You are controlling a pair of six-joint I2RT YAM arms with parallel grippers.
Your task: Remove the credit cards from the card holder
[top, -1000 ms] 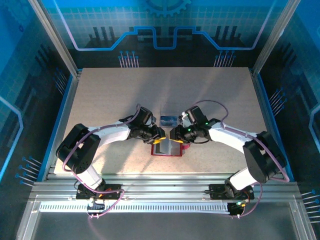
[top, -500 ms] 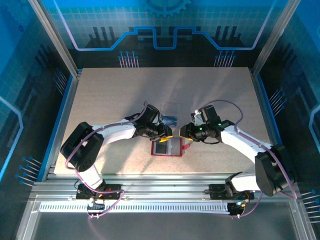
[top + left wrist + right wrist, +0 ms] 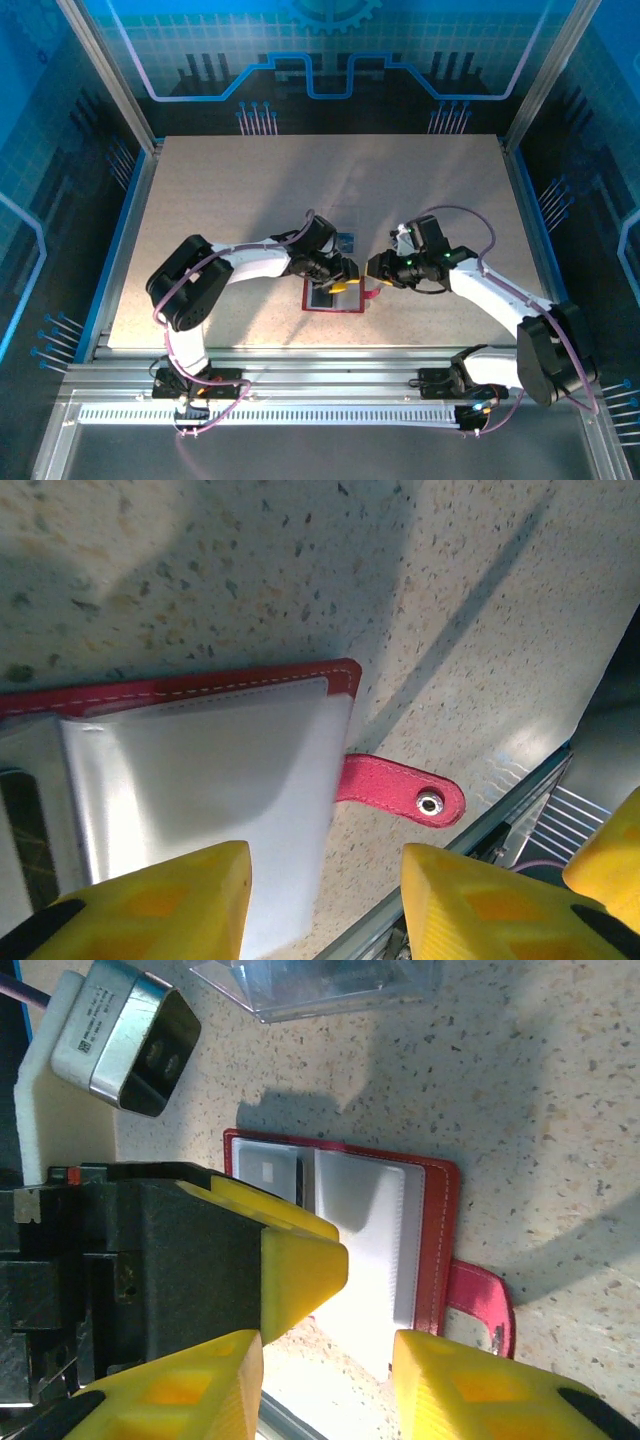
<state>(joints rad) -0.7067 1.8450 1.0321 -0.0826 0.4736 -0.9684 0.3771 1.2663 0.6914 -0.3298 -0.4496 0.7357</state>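
Observation:
The card holder (image 3: 333, 299) lies open and flat on the table, dark red with greyish pockets (image 3: 200, 770) and a strap tab (image 3: 400, 789) sticking out to its right. My left gripper (image 3: 343, 281) hovers over its right leaf, open, one yellow fingertip (image 3: 170, 900) above the pocket and nothing between the jaws (image 3: 322, 900). My right gripper (image 3: 374, 270) stands open just right of the holder (image 3: 430, 1250), beside the strap (image 3: 482, 1307), and is empty (image 3: 325, 1385). A blue credit card (image 3: 346, 241) lies in the clear tray. A dark strip (image 3: 25, 825) shows in the left pocket.
The clear plastic tray (image 3: 344, 238) sits just behind the holder and reaches the top of the right wrist view (image 3: 320, 985). The two grippers are close together; the left one's fingers (image 3: 295, 1255) stand right before the right one's. The table's metal front rail (image 3: 470, 830) is near.
The left arm has reached farther right, from beside the tray to over the holder's right leaf, and its jaws have widened. The right gripper has drawn back to the right.

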